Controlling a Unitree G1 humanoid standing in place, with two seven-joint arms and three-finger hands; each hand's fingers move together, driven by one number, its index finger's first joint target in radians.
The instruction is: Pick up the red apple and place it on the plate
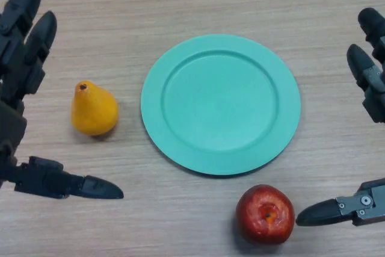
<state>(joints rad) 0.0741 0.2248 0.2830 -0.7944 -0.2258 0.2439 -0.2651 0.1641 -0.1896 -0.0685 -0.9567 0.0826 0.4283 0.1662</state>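
Note:
A red apple (264,214) sits on the wooden table near the front edge, just in front of the plate's lower right rim. The teal plate (220,104) lies flat at the centre with nothing on it. My right hand (368,82) is open at the right edge, its fingers straight beside the plate. Its thumb (334,210) points left, with the tip a short gap from the apple's right side. My left hand (18,58) is open at the far left, its thumb (69,183) stretched out low.
A yellow pear (92,109) lies on the table left of the plate, between my left hand's fingers and thumb, touching neither. Bare wood surrounds the plate on all sides.

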